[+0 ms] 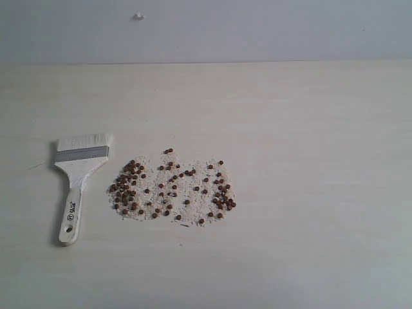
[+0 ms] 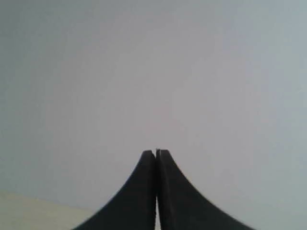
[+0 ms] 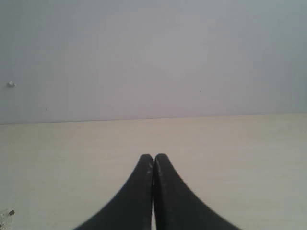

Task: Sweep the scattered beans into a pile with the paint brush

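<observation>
A wide flat paint brush [image 1: 77,187] with a pale wooden handle, a silver metal ferrule and cream-white bristles lies flat on the pale wood-grain counter [image 1: 309,193], towards the left side of the exterior view. Its bristles point towards the grey-white wall [image 1: 257,32] at the back. The handle end, with its round hole [image 1: 69,229], points towards the near edge. A short dark printed mark [image 1: 72,209] runs along the handle just above the hole, but it is too small to read.

Just to the right of the brush, and not touching it, the tiny round reddish-brown beans [image 1: 174,187] lie scattered in a loose, wide patch mixed with pale whitish grainy crumbs. They are denser at the patch's left and right ends and sparser in the middle. A small white speck [image 1: 138,16] sits high on the wall.

Neither arm appears in the exterior view. In the left wrist view the black left gripper [image 2: 156,152] has its two fingers pressed together with nothing between them. It faces mostly wall, with a sliver of counter. In the right wrist view the black right gripper [image 3: 153,156] is likewise closed and empty above bare counter.
</observation>
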Action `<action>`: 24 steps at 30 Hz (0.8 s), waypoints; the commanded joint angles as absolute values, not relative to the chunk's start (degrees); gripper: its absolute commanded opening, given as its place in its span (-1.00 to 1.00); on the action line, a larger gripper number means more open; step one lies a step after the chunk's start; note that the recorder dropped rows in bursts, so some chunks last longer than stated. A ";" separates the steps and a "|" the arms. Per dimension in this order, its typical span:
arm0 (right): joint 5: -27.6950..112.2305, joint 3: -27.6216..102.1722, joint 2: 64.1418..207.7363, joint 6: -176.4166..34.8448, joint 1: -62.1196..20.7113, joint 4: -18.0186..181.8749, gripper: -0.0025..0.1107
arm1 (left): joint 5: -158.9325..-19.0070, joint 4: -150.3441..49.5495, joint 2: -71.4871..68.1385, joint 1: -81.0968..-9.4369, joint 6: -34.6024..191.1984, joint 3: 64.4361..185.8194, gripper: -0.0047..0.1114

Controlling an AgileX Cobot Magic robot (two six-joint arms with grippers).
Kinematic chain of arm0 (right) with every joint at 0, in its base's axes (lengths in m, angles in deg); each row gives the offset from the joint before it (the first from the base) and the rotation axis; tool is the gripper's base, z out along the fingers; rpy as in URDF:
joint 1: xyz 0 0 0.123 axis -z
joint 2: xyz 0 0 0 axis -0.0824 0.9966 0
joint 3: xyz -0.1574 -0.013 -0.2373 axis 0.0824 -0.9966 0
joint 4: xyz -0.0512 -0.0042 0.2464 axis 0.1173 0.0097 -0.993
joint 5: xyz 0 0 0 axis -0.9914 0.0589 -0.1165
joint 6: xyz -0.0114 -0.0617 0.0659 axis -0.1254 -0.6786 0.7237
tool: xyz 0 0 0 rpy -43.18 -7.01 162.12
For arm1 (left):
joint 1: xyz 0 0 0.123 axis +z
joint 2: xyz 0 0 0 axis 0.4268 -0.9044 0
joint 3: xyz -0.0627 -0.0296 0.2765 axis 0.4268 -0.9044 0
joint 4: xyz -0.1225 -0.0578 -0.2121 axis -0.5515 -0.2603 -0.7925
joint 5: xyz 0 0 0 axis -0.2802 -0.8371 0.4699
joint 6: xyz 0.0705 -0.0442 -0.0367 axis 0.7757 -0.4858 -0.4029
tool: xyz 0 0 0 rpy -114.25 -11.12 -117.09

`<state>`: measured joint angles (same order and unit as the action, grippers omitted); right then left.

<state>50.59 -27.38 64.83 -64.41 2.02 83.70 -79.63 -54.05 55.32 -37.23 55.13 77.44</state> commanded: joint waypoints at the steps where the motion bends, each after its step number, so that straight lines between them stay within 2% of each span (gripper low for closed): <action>1: 49.83 -27.62 65.01 -64.40 2.39 83.79 -0.96 | -99.30 -54.24 39.16 -37.14 60.38 92.23 -0.92; 6: 49.83 -27.62 65.01 -64.40 2.39 83.79 -0.96 | -131.53 -54.26 15.37 -37.26 65.32 111.35 -0.92; 10: 49.83 -27.62 65.01 -64.40 2.39 83.79 -0.96 | -146.16 -56.07 -1.09 -37.39 67.89 119.19 -0.92; 16: 49.83 -27.62 65.01 -64.40 2.39 83.79 -0.96 | -143.83 -57.68 -16.42 -43.19 66.51 120.39 -0.92; 21: 49.83 -27.62 65.01 -64.40 2.39 83.79 -0.96 | -135.02 -57.14 -21.72 -50.56 66.33 120.39 -0.92; 24: 49.83 -27.62 65.01 -64.40 2.39 83.79 -0.96 | -132.88 -56.87 -23.47 -52.38 65.94 120.39 -0.92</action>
<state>50.48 -27.38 64.83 -64.41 2.02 83.70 -135.34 -56.96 -22.27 -50.75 66.85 119.87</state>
